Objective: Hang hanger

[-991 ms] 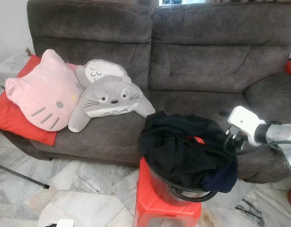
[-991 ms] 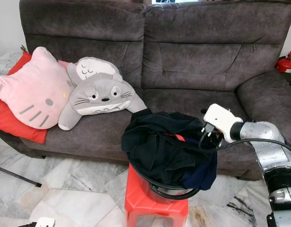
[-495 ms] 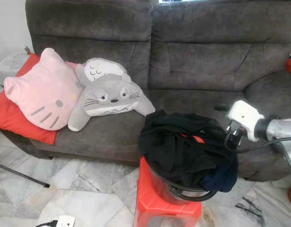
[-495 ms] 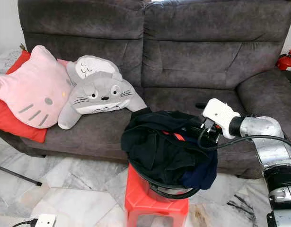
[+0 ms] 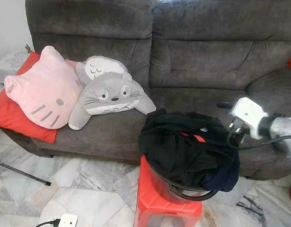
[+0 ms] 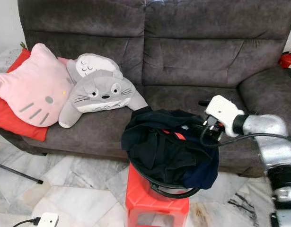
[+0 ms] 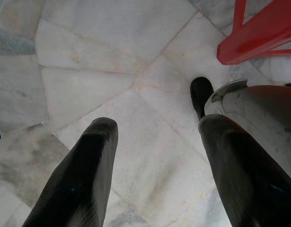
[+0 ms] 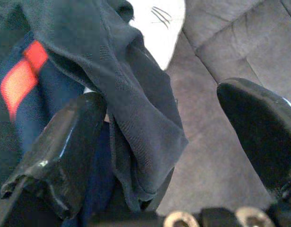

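Observation:
A heap of dark clothes [image 5: 183, 151] with a red stripe fills a round black basket [image 5: 192, 195] that stands on a red stool [image 5: 159, 208] in front of the sofa. My right gripper [image 6: 209, 132] is at the heap's right edge, with its white wrist just above the rim. In the right wrist view its fingers [image 8: 65, 146] stand wide open, and a fold of dark cloth [image 8: 136, 113] hangs between them. My left gripper [image 7: 159, 125] hangs idle and open over the marble floor.
A grey sofa [image 5: 202, 61] fills the back. On its left seat lie a pink cat cushion [image 5: 43, 92], a grey plush [image 5: 110, 94] and a red pillow [image 5: 13, 118]. The white wrist of my left gripper and its cable show over the floor at the left.
My right gripper has stayed at the basket's right edge and risen a little. The whole picture has shifted slightly with the camera.

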Available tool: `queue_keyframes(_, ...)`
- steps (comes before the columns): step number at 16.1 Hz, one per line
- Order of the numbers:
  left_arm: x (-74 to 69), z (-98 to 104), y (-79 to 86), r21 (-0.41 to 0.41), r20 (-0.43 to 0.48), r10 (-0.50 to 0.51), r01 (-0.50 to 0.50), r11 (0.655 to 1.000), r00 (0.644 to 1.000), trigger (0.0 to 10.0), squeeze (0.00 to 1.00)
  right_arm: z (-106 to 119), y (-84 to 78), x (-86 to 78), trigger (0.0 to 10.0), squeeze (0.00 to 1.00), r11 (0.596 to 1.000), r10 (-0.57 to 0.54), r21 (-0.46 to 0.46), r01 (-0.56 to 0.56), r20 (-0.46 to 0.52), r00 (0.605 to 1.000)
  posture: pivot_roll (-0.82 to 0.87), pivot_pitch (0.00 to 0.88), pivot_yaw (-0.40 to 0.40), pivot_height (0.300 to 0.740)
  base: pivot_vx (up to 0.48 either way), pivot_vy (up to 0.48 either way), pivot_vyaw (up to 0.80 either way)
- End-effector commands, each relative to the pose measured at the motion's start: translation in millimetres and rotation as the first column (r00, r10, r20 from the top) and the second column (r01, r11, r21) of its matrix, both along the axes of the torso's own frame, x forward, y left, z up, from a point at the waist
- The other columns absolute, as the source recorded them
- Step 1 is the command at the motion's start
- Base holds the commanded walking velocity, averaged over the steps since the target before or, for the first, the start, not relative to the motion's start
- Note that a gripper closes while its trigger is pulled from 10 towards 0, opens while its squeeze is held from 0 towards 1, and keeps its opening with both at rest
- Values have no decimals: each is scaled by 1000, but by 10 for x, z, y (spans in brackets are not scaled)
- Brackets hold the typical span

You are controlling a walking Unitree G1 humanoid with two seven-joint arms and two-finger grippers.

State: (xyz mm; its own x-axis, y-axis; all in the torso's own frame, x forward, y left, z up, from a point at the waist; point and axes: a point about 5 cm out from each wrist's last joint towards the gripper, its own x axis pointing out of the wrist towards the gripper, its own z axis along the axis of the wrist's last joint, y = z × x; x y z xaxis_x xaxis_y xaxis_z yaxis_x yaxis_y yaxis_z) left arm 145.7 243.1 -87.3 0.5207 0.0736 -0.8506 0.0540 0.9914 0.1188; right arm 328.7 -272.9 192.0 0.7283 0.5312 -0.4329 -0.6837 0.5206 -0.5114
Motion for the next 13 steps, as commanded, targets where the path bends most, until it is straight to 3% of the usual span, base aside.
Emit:
queue_keyframes(1, -26, -11, 4, -6, -18, 0, 0, 1000, 1000, 10000, 0, 77, -7, -33, 10000, 0, 1000, 24, 4, -24, 5, 1000, -140, 35, 53, 740, 0, 0, 0)
queue_keyframes(3, -20, -8, 7, -10, -17, 5, -5, 1000, 1000, 10000, 0, 21, 34, -139, 10000, 0, 996, 87, -26, -88, -47, 995, -140, 21, 53, 740, 0, 0, 0)
queue_keyframes(6, -13, -6, 5, -13, -15, 6, -6, 1000, 1000, 10000, 0, 69, 53, -185, 10000, 0, 995, 94, -30, -95, -41, 995, -143, 14, 54, 740, 0, 0, 0)
queue_keyframes(9, -16, -9, -2, -13, -17, 6, -6, 1000, 1000, 10000, 0, 200, -98, -167, 10000, 0, 998, -23, -62, 26, 53, 998, -148, 7, 54, 740, 0, 0, 0)
queue_keyframes(13, -12, -12, -16, -18, -21, 0, -1, 1000, 1000, 10000, 0, 154, -125, -201, 10000, 0, 998, -40, -52, 42, 34, 999, -146, 6, 53, 740, 0, 0, 0)
